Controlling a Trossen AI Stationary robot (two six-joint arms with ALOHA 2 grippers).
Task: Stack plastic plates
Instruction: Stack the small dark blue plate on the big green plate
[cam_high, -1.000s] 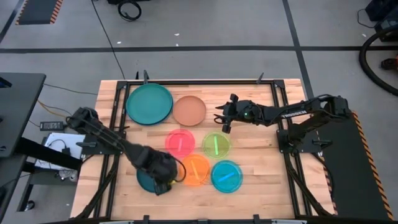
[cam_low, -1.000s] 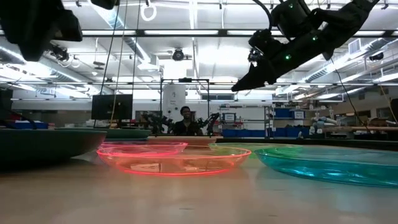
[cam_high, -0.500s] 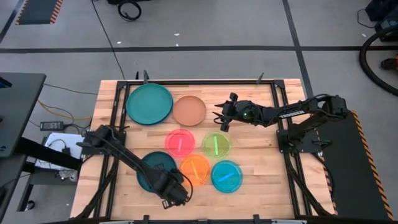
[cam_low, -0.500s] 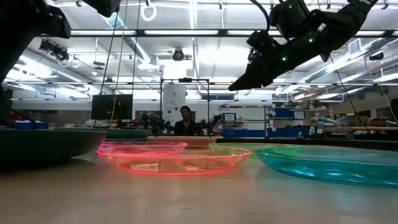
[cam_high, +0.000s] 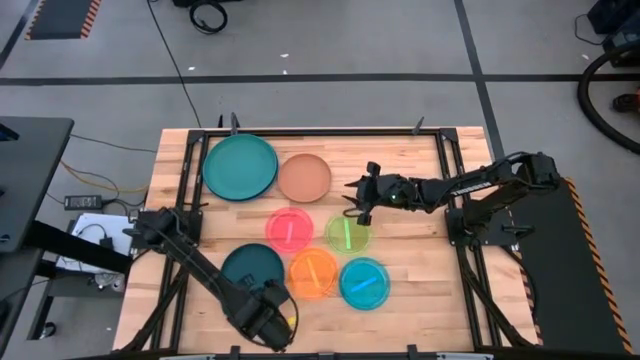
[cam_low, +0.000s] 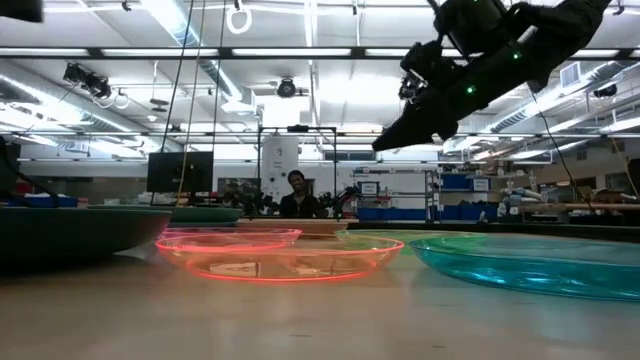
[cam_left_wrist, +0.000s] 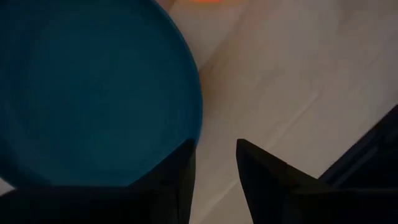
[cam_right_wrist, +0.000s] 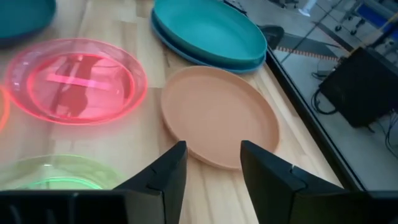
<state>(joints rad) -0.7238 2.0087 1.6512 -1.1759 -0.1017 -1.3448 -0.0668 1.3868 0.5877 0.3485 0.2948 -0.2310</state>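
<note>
Plates: two stacked, rest single | left tool (cam_high: 268, 322) fingers apart by dark teal plate (cam_high: 252, 269) | right tool (cam_high: 357, 203) apart, nears green plate (cam_high: 304, 177) | next: grip rim.

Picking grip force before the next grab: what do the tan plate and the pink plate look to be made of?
The tan plate looks like opaque matte plastic: even colour, soft sheen, no see-through. The pink plate looks like clear tinted plastic, glossy: wood shows through it and its rim glows where light catches. Both seem thin and rigid, though stiffness can't be confirmed.
</note>
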